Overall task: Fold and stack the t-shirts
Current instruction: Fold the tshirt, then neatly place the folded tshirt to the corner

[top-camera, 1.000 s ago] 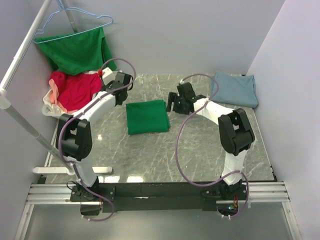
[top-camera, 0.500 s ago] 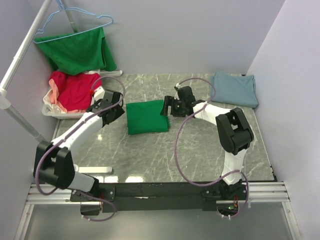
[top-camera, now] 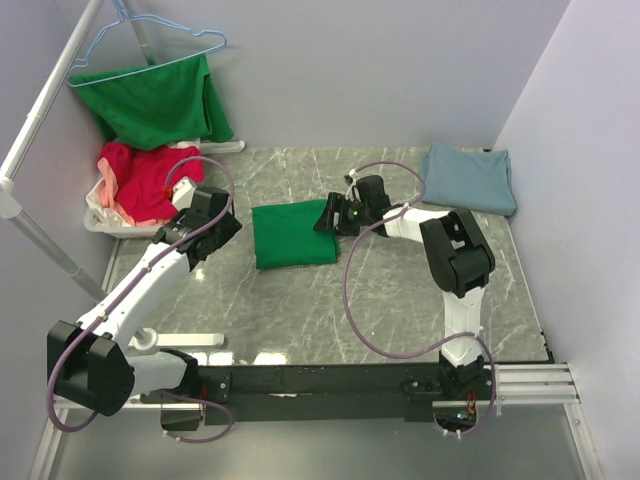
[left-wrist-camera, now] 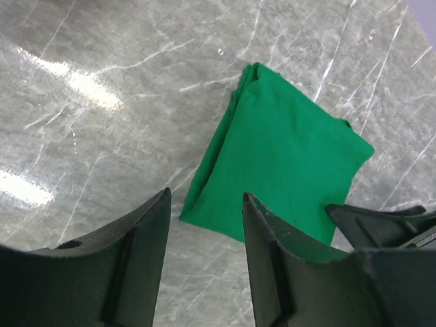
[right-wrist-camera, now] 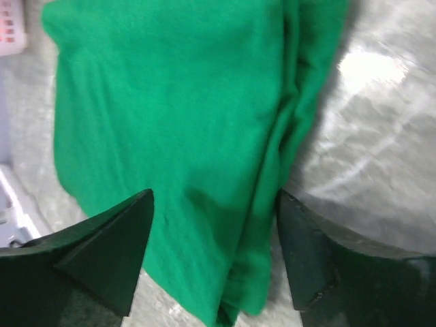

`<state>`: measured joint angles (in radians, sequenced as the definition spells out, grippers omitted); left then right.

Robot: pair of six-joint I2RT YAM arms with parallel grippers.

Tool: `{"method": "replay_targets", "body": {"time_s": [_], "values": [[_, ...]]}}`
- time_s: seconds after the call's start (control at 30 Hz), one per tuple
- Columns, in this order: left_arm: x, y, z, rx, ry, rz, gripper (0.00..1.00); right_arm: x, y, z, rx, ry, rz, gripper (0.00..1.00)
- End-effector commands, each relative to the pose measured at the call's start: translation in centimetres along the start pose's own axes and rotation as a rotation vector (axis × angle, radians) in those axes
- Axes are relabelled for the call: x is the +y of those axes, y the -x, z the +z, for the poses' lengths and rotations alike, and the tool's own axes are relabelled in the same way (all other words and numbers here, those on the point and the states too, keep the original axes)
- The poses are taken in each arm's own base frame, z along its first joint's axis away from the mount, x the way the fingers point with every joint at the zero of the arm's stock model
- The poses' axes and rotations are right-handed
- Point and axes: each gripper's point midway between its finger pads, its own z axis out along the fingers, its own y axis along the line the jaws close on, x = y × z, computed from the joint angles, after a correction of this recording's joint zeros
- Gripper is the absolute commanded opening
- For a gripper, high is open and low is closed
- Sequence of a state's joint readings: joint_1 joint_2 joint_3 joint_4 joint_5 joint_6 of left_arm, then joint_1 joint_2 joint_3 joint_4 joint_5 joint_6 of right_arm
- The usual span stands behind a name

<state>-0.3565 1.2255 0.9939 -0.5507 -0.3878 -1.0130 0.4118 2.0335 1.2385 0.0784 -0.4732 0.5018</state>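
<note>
Two sets of jaws flank the folded green tee [top-camera: 293, 233] at mid-bench. Those of the right arm [top-camera: 425, 220] are apart, astride its right edge. Those of the left arm [top-camera: 150, 275], also apart, hang just off its left edge. Blue-grey tee [top-camera: 470, 177]: far right corner.

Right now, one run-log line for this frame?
left gripper: open, beside folded green t-shirt | right gripper: open, over its opposite edge | folded blue-grey t-shirt: far right corner, apart

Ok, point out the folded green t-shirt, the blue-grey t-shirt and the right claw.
folded green t-shirt [top-camera: 293, 234], top external view, middle of its upper face.
blue-grey t-shirt [top-camera: 470, 178], top external view, centre of the cloth.
right claw [right-wrist-camera: 214, 204], right wrist view, midway between its fingertips.
</note>
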Motion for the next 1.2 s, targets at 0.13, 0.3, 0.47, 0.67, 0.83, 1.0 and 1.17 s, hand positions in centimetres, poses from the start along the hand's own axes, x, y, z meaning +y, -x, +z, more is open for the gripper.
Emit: {"method": "replay_targets", "body": {"time_s": [0.13, 0.3, 0.47, 0.67, 0.83, 1.0, 1.17], "values": [[-0.1, 0.5, -1.0, -0.001, -0.014, -0.003, 0.53, 0.1, -3.4, 2.7, 0.133, 0.163, 0.112, 0.67], [-0.4, 1.2, -1.6, -0.018, -0.023, -0.001, 0.53, 0.4, -3.3, 2.9, 0.151, 0.172, 0.103, 0.52], [-0.6, 1.6, -1.9, -0.029, -0.031, -0.001, 0.53, 0.8, -3.0, 2.7, 0.178, 0.171, 0.087, 0.18], [-0.6, 1.5, -1.9, -0.024, -0.033, 0.004, 0.54, 0.6, -1.8, 2.0, 0.171, 0.108, 0.043, 0.00], [-0.7, 1.5, -1.8, -0.023, -0.030, 0.010, 0.53, -1.4, 0.4, 0.3, 0.131, -0.097, -0.040, 0.00], [-0.7, 1.5, -1.7, -0.023, -0.030, 0.014, 0.54, -4.2, 3.0, -2.8, 0.105, -0.326, -0.096, 0.00], [-0.6, 1.4, -1.7, -0.021, -0.028, 0.019, 0.54, -7.0, 5.9, -6.1, 0.049, -0.462, -0.091, 0.00]]}}
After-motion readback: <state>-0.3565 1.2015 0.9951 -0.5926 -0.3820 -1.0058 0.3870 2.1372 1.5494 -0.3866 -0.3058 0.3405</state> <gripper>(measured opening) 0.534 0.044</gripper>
